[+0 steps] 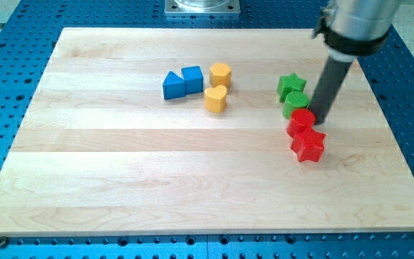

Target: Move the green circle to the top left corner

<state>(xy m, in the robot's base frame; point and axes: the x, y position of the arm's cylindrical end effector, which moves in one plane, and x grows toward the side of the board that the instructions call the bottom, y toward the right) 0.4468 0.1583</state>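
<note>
The green circle (295, 103) lies right of the board's middle, just below a green star (290, 85) and touching a red circle (301, 120) below it. My tip (320, 119) rests on the board just right of the green circle and the red circle, very close to both. A red star (307, 145) lies below the red circle.
A blue triangle (172, 85) and a blue cube (192, 79) sit together above the middle, with a yellow hexagon (221, 73) and a yellow heart (215, 98) to their right. The wooden board (85, 165) lies on a blue perforated table.
</note>
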